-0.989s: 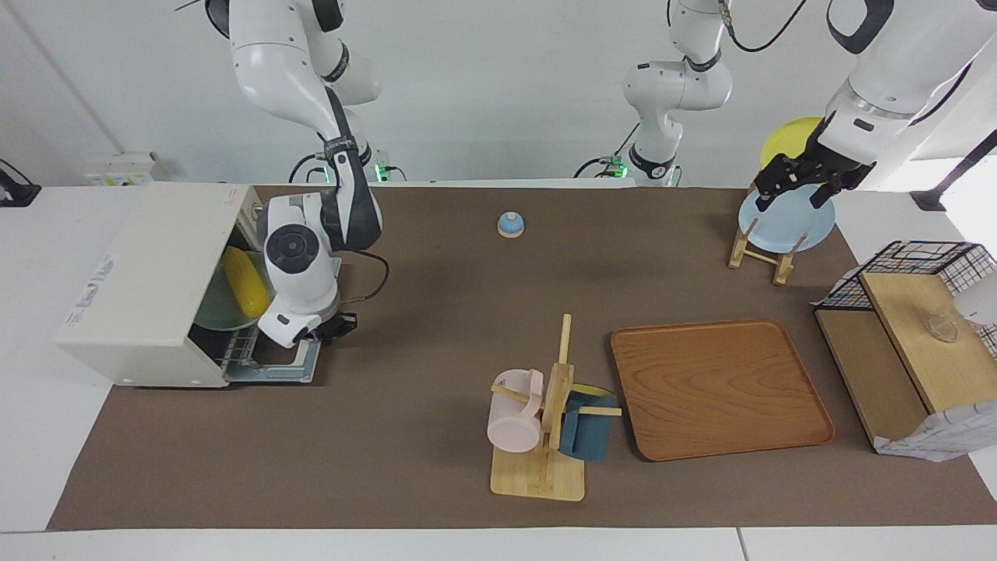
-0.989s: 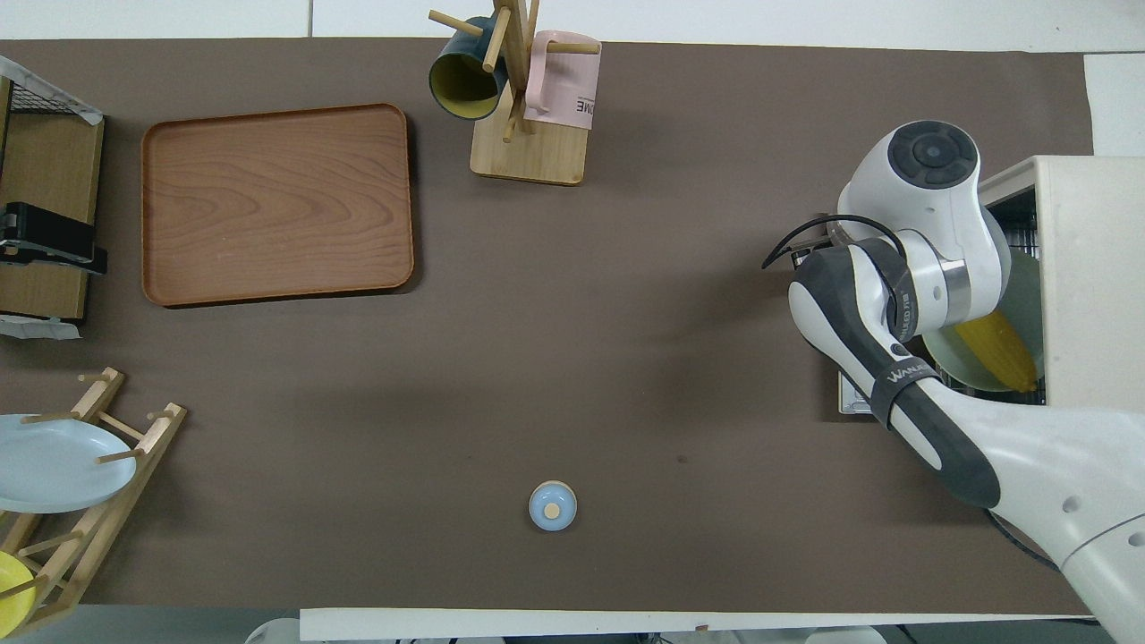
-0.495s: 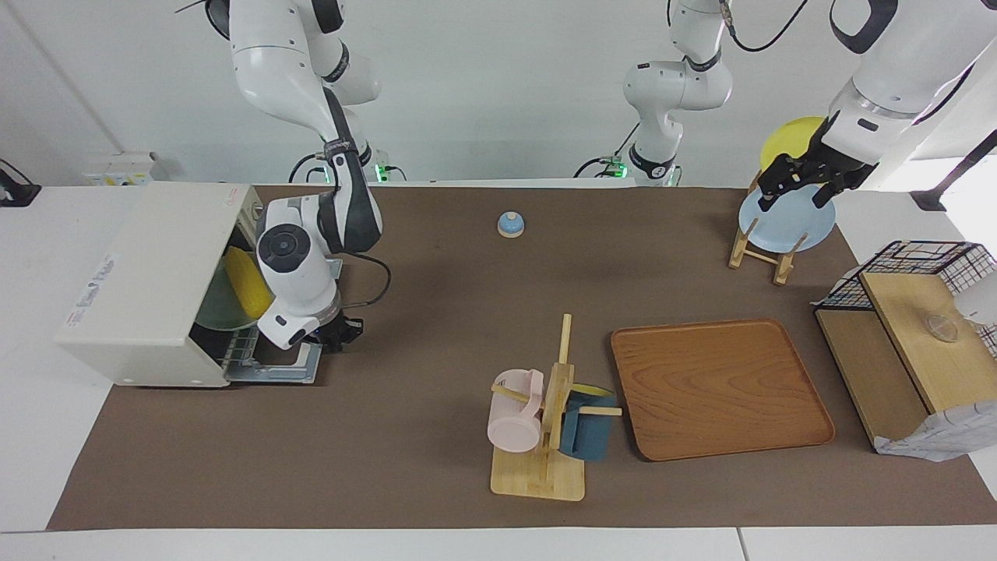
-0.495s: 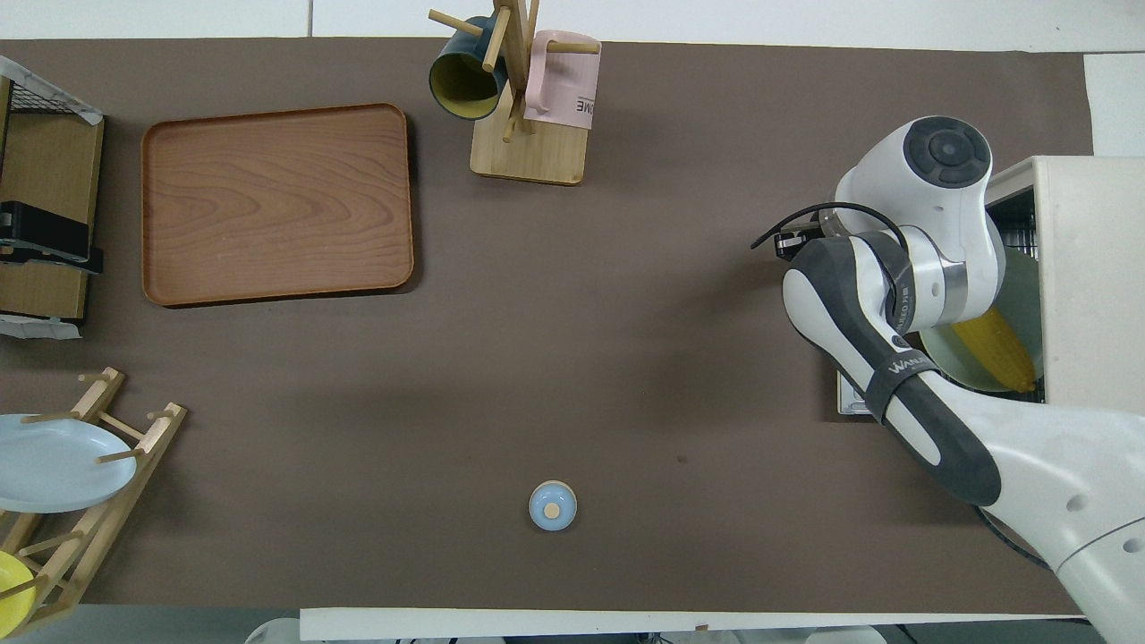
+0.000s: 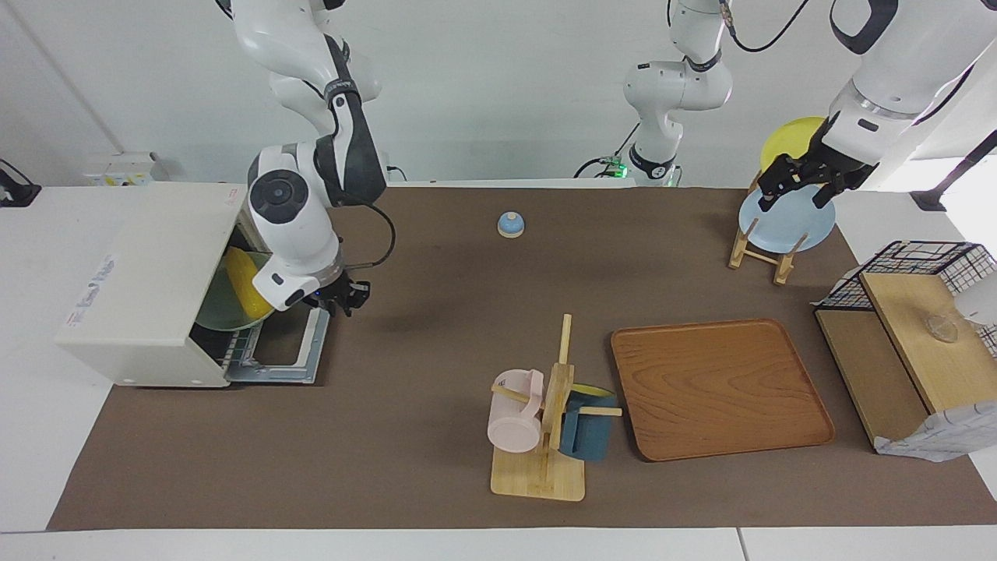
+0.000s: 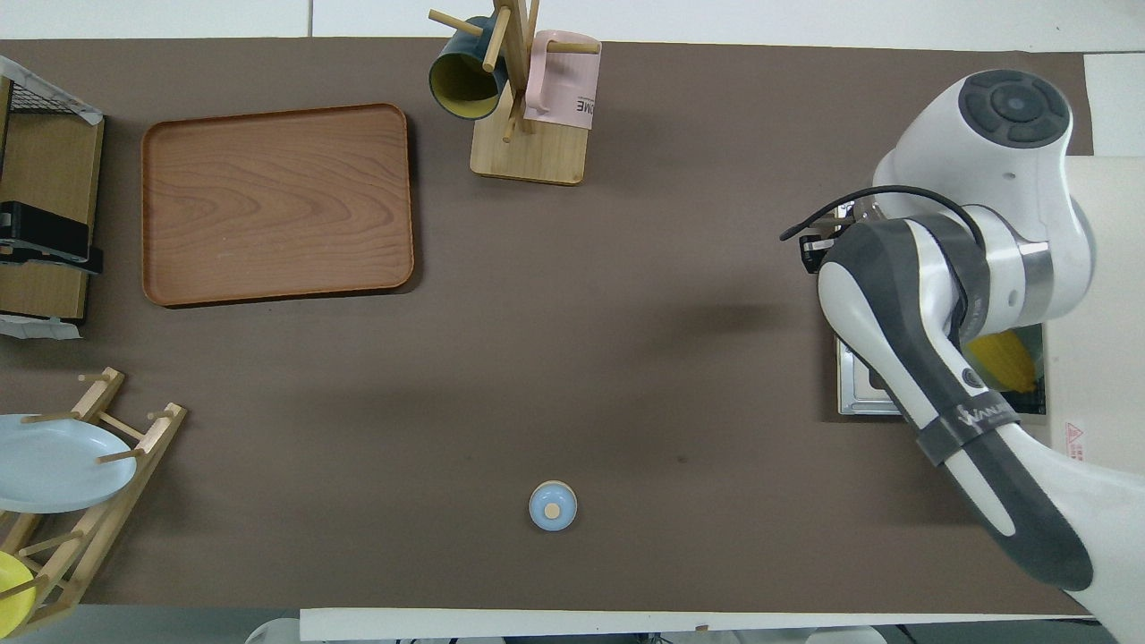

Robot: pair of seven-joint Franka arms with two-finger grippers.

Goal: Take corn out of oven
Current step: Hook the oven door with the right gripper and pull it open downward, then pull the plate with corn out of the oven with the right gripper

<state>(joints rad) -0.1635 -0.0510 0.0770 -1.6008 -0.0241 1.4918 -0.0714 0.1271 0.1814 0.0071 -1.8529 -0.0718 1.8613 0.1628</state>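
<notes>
The right gripper (image 5: 347,298) is seen raised over the edge of the lowered oven door (image 5: 292,351), nothing held in it; how far its fingers are parted cannot be told. The left gripper (image 5: 802,183) is parked over the plate rack (image 5: 759,245) at the left arm's end of the table, jaws spread wide and empty, and that arm is judged to be waiting.

The oven (image 5: 148,284) is found open, so the door step is judged done. The corn (image 5: 243,288) is seen lying on a green plate (image 5: 218,308) inside the oven, partly hidden by the right arm. The removal itself is not yet begun: the corn is to be reached, gripped, and carried out onto the table.
</notes>
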